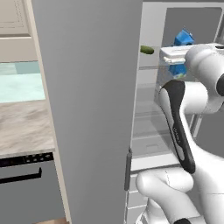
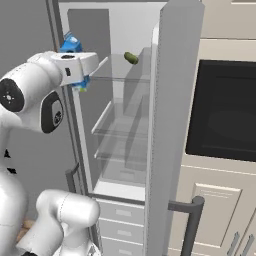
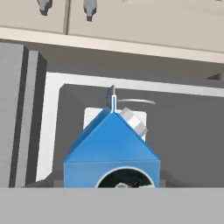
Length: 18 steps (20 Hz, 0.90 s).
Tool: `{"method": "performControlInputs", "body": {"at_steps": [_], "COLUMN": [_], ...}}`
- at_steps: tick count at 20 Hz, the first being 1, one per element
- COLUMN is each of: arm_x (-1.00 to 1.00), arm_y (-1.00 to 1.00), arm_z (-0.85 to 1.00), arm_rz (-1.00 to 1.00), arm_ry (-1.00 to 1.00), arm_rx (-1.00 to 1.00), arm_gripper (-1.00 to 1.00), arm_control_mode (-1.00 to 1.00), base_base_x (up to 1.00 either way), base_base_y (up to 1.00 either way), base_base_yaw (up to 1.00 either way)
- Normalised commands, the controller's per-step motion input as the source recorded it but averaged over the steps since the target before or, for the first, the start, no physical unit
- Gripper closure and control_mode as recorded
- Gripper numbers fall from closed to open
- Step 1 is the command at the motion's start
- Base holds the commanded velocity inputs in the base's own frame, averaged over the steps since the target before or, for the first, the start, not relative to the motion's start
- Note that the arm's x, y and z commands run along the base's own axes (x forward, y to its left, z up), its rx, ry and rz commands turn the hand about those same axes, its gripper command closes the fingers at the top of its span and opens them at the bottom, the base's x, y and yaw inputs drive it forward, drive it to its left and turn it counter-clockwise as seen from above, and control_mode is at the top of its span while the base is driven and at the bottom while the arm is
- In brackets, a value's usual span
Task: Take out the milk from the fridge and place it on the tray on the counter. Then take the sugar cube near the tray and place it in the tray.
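— So where is the milk (image 1: 183,38) right now, and why is the arm stretched up like that?

— Up just in front of the open fridge (image 2: 120,125), at the level of the top glass shelf (image 2: 120,75). The carton is directly against the pincer (image 2: 79,82), with its gable top rising above the hand. The arm reaches high because that is where the carton stood, and the fridge door (image 1: 87,109) is swung wide so the arm can get past it.

— Is the pincer grasping it?

— I judge yes. The hand camera looks forward at the blue gabled end of the milk (image 3: 111,144), centred just ahead of the pincer, so the fingers should sit on either side of the carton's body. The jaws are partly closed, about as wide as the carton, which fits a clamp on its sides. The fingertips themselves are hidden behind the carton, so contact is my reading, not something plainly shown.

— Anything else nearby?

— A small green vegetable (image 2: 131,58) lies on the top shelf, well off to the side of the pincer, out of the way.

— And what remains?

— Bringing the carton past the door, then carrying it to the tray on the worktop; the sugar cube comes after.
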Motion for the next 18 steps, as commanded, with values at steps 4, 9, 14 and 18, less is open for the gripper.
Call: {"method": "performControlInputs", "body": {"at_steps": [4, 9, 14, 18], "arm_x": [-0.63, -0.6, -0.48, -0.59], "arm_y": [0.03, 0.0, 0.0, 0.0], "arm_z": [0.0, -0.17, -0.44, -0.62], "arm_rz": [-0.08, -0.02, -0.01, 0.0], "arm_ry": [0.26, 0.12, 0.05, 0.0], "arm_rx": [0.07, 0.03, 0.03, 0.01], "arm_gripper": [1.0, 1.0, 1.0, 1.0], "arm_control_mode": [-1.0, -1.0, -1.0, -1.0], "base_base_x": [0.0, 0.0, 0.0, 0.0], "base_base_y": [0.0, 0.0, 0.0, 0.0], "base_base_yaw": [0.0, 0.0, 0.0, 0.0]}}
